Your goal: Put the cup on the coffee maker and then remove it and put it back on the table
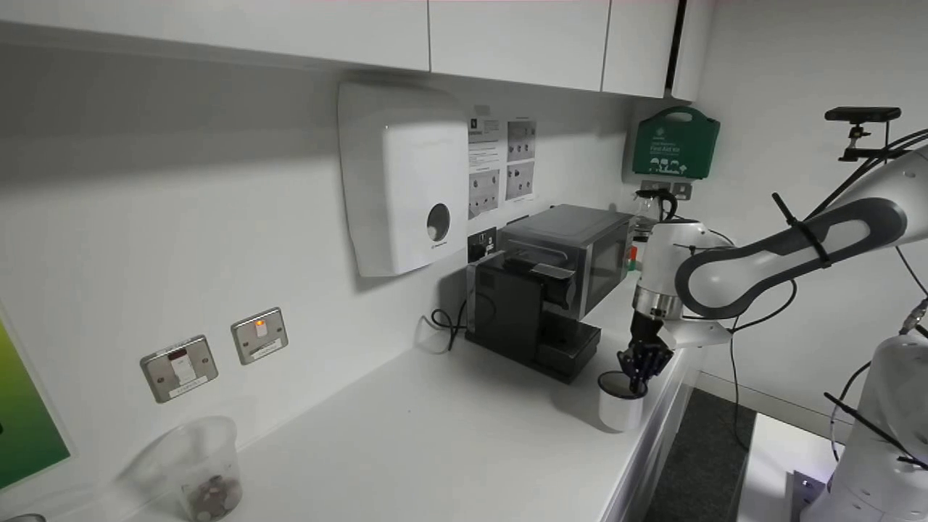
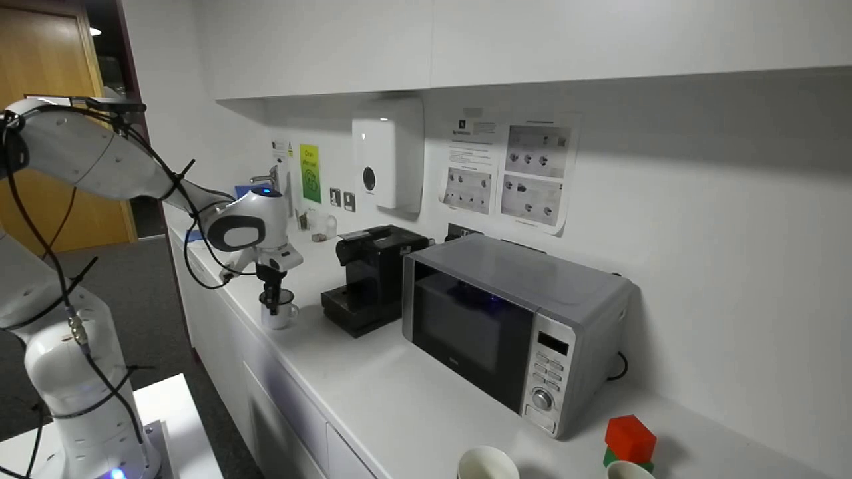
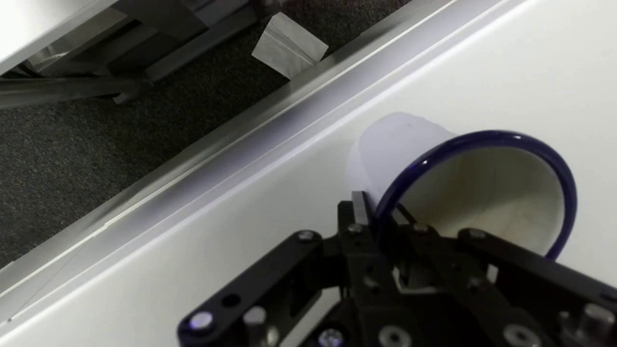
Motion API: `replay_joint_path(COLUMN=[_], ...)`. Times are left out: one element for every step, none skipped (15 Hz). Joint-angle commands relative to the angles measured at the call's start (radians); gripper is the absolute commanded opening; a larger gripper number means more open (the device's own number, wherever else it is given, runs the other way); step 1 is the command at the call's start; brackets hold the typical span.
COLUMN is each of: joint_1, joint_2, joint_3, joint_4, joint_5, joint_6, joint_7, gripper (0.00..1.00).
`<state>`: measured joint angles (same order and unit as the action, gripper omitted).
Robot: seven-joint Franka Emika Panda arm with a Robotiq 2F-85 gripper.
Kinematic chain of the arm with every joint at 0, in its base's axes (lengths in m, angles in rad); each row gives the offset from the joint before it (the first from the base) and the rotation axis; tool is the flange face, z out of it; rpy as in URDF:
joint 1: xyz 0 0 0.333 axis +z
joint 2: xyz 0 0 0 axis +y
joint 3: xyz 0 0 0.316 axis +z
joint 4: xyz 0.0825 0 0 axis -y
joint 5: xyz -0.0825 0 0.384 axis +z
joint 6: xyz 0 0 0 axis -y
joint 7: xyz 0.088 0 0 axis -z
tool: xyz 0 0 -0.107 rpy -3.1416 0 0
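Jaws pinched tight, one inside the blue rim and one outside, and the gripper (image 3: pixel 382 214) has the white enamel mug (image 1: pixel 621 408) by its wall, just beside the front edge of the worktop (image 1: pixel 435 449), base down or just above it too close to call. The mug is near the black coffee machine (image 1: pixel 518 315) but apart from it: if it's outbound, placing, removing and returning all remain; if homebound, I'd say only setting down and letting go are left, and nothing here settles which.

Upright white cup (image 1: pixel 619 410), gripped at its blue rim
Stands on the white table (image 1: pixel 435 442) — near the boxy black coffee maker (image 2: pixel 378 279)
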<state>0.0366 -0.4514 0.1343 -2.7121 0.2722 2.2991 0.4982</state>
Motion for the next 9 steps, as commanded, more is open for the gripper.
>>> replay_joint_path(joint_1=[0.014, 0.016, 0.016, 0.015, 0.014, 0.012, 0.011, 0.01, 0.009], joint_2=[-0.003, -0.003, -0.003, -0.004, -0.004, -0.003, -0.003, -0.002, -0.001], joint_3=[0.01, 0.012, 0.014, 0.015, 0.015, 0.016, 0.017, 0.018, 0.019], joint_4=[-0.031, -0.035, -0.039, -0.04, -0.04, -0.039, -0.039, -0.038, -0.038], joint_5=[0.052, 0.06, 0.067, 0.068, 0.071, 0.07, 0.069, 0.068, 0.067], joint_6=[0.047, 0.048, 0.048, 0.052, 0.054, 0.056, 0.061, 0.066, 0.076], joint_7=[0.021, 0.021, 0.022, 0.022, 0.021, 0.022, 0.023, 0.024, 0.025], gripper=[0.02, 0.02, 0.02, 0.02, 0.02, 0.02, 0.02, 0.02, 0.02])
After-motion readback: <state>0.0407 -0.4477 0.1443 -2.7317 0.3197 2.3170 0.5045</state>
